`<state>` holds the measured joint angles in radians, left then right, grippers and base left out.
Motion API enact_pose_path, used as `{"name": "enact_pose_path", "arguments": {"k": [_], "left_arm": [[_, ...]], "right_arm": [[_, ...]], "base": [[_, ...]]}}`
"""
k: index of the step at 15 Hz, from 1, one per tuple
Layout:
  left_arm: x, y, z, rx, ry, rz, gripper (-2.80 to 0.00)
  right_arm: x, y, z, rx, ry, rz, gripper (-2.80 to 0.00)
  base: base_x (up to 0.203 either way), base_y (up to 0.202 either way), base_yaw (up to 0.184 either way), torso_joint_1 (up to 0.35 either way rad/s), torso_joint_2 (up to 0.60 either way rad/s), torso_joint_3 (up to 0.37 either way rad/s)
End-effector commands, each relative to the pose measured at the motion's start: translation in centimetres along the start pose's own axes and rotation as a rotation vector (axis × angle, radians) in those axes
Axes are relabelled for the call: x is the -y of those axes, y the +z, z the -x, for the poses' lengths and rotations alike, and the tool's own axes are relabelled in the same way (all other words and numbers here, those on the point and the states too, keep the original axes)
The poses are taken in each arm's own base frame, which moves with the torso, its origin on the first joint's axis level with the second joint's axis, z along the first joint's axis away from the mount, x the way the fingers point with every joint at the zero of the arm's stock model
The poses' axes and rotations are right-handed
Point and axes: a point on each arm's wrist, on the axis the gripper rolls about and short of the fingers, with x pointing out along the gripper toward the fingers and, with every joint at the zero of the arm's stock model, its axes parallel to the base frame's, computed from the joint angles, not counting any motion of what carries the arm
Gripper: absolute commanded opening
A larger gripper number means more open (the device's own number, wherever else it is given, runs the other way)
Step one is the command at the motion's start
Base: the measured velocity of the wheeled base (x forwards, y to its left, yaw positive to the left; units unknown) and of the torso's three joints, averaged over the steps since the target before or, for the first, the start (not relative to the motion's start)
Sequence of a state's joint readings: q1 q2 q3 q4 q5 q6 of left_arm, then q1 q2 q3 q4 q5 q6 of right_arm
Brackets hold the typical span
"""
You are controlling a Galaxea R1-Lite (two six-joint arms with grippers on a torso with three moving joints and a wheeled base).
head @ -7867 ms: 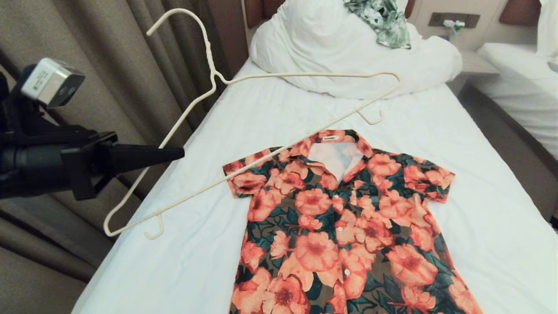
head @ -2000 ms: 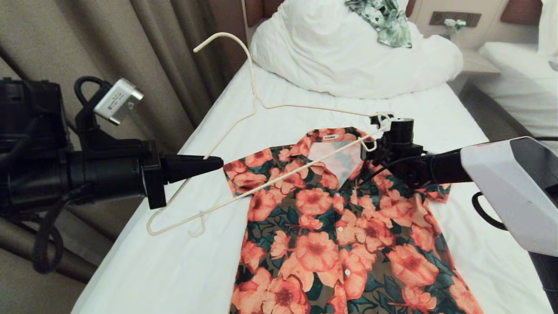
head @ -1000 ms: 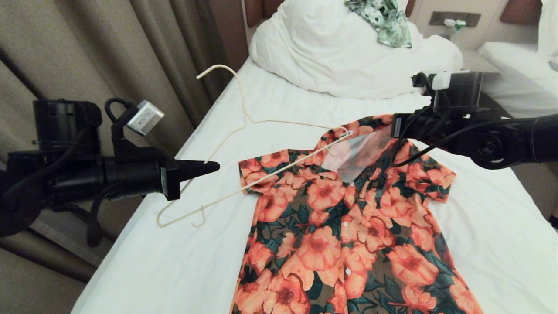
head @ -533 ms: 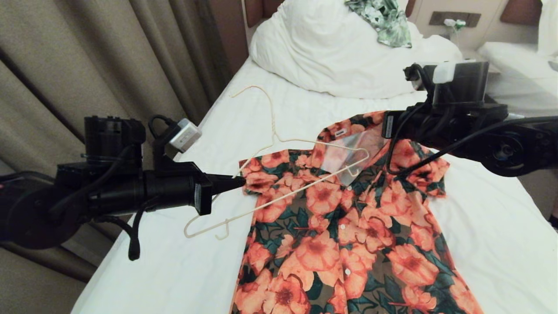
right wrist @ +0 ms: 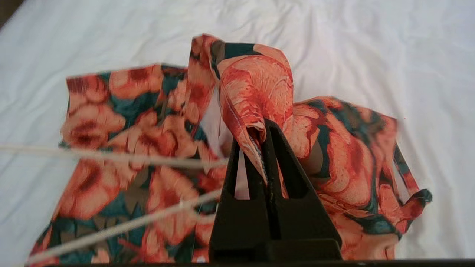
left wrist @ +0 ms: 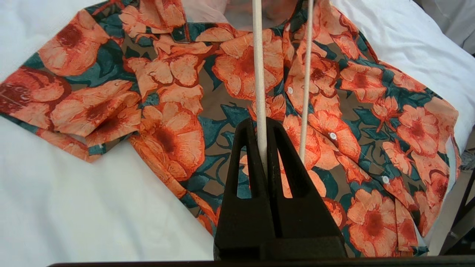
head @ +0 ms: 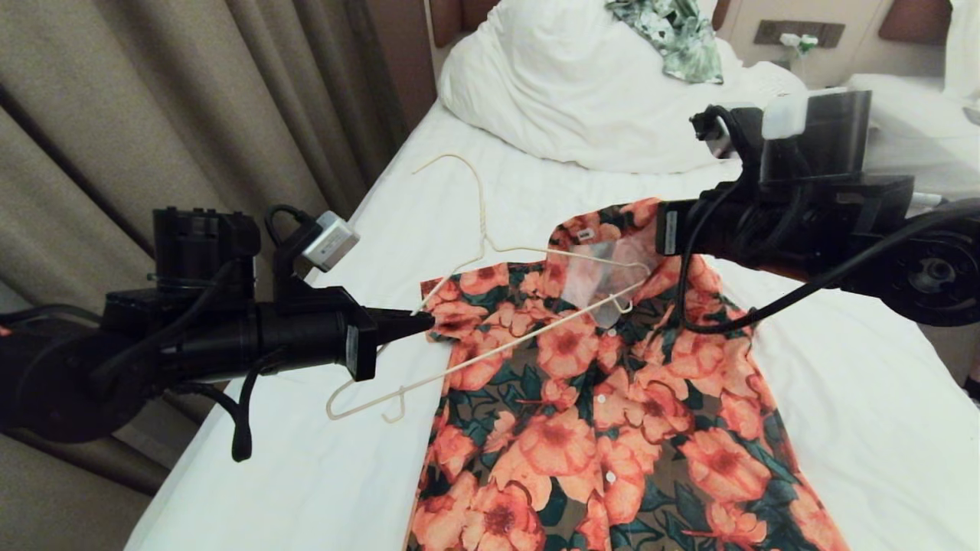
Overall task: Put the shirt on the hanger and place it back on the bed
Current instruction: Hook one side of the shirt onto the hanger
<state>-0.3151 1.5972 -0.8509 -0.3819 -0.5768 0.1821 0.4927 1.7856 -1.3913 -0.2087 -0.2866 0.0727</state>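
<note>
Since a moment ago, your right gripper (right wrist: 264, 128), pinching the shirt (head: 597, 413) collar, has lifted it off the bed (head: 306, 490); your left gripper (left wrist: 261, 126), near the bed's left edge, clamps the hanger (head: 490, 245), whose far end sits at the neck opening.

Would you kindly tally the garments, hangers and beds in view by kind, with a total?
Garments: 2, the floral shirt and a green leaf-print garment
Hangers: 1, the cream wire hanger
Beds: 2, the bed under the shirt and a second bed on the right
Total: 5
</note>
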Motion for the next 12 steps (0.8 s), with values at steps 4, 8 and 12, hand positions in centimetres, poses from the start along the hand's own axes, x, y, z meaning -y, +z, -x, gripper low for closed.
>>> {"name": "enact_pose_path", "arguments": {"k": [4,8,12], "left_arm": [[0.9,1.2,1.8,0.052,0.015,-0.036,-2.8],[1.7,0.9,1.1,0.04,-0.027,-0.039,-2.8],[2.1,0.0,-0.9,0.023,-0.074,-0.037,-2.8]], "right_arm": [[-0.3,-0.1,0.2,-0.013,0.005,0.025,-2.8],[-0.7,0.2,0.6,-0.001,0.024,0.03,-2.8],[-2.3,0.3,1.6,0.004,0.072,0.037,-2.8]], "base": [[0.0,0.0,0.0,0.0,0.0,0.0],[0.0,0.0,0.0,0.0,0.0,0.0],[0.0,0.0,0.0,0.0,0.0,0.0]]}}
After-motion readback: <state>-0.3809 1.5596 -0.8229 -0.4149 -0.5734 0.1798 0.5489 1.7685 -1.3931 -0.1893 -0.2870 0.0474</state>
